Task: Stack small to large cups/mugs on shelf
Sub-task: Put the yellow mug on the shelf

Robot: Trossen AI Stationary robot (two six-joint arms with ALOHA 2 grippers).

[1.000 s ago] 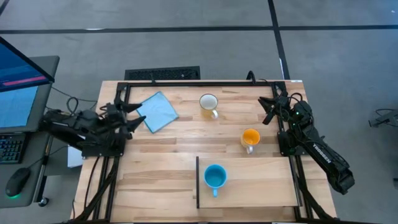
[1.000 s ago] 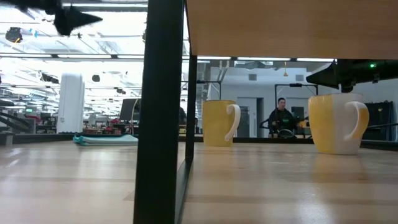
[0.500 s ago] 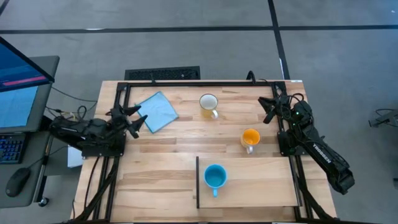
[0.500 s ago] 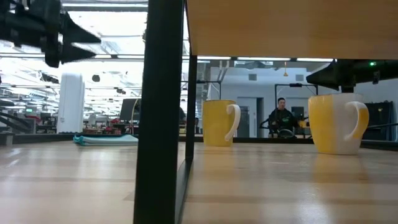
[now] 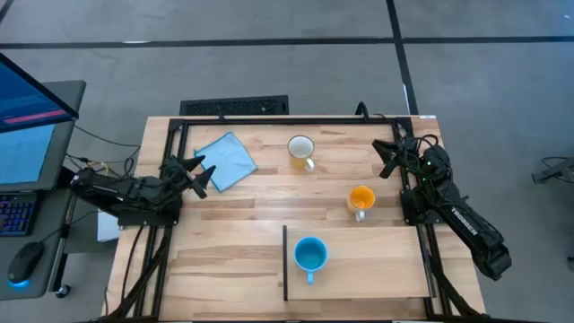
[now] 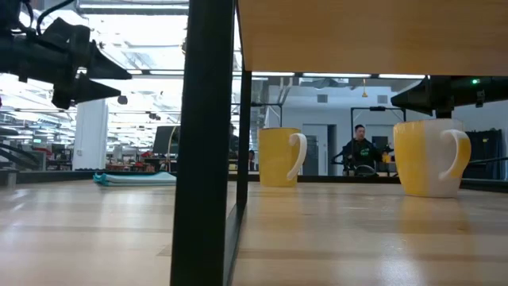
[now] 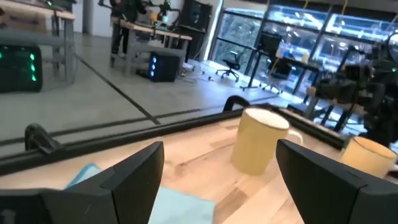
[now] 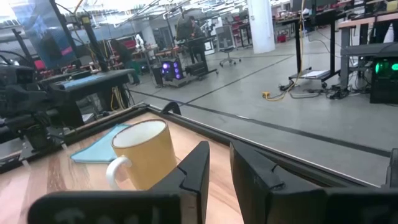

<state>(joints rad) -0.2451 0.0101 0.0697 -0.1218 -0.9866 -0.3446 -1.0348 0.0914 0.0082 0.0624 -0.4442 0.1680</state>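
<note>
The small light-blue mug (image 5: 310, 255) stands upright on the light-wood shelf (image 5: 377, 269) at the table's near side. The orange mug (image 5: 360, 199) stands on the table just beyond the shelf. The white mug (image 5: 300, 149) stands near the far edge and also shows in the left wrist view (image 7: 258, 140). My left gripper (image 5: 199, 175) is open and empty at the table's left edge, beside the blue cloth, pointing toward the white mug. My right gripper (image 5: 387, 160) is slightly open and empty at the right edge, beyond the orange mug.
A blue cloth (image 5: 226, 160) lies flat at the far left, just ahead of my left gripper. From the low view the shelf's board (image 6: 373, 36) is raised on a dark post (image 6: 206, 143). A person (image 6: 361, 151) sits in the room beyond the table.
My left gripper has come down and reached a little toward the table's right, levelling out over the left edge. The mugs and my right arm have kept still.
</note>
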